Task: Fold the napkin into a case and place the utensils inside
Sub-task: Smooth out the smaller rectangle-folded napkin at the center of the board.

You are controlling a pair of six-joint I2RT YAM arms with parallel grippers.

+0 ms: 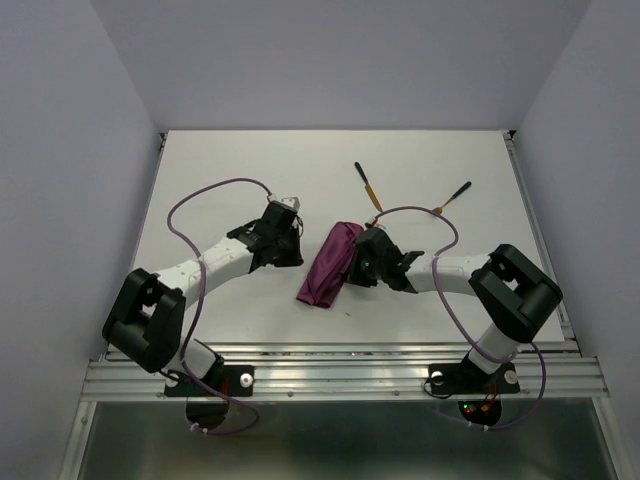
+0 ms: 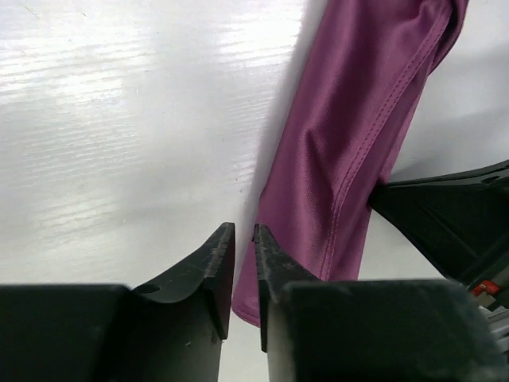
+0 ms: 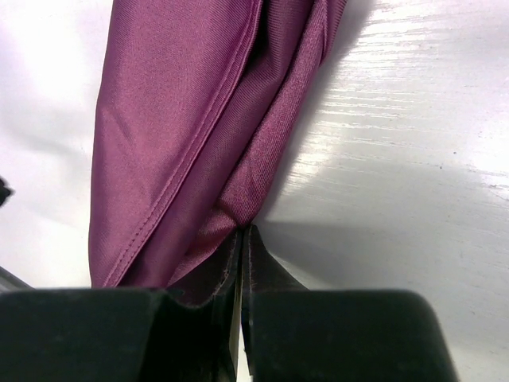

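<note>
The magenta-purple napkin [image 1: 331, 264] lies on the white table as a long, narrow folded strip, with its near end toward the arms. In the right wrist view my right gripper [image 3: 242, 231] is shut, pinching a fold at the napkin's [image 3: 183, 119] right edge. Left of the strip, my left gripper [image 1: 298, 252] holds nothing. Its jaws [image 2: 243, 229] stand slightly open, and the napkin's [image 2: 358, 119] near corner lies just past the right finger. Two utensils with black handles and gold ends lie behind the cloth, one [image 1: 368, 187] near the middle and the other [image 1: 452, 197] further right.
The table [image 1: 220, 170] is walled on the left, back and right. A metal rail [image 1: 340, 372] runs along its near edge. Purple cables [image 1: 200, 205] loop over both arms. Part of the right gripper's black body [image 2: 445, 223] shows in the left wrist view.
</note>
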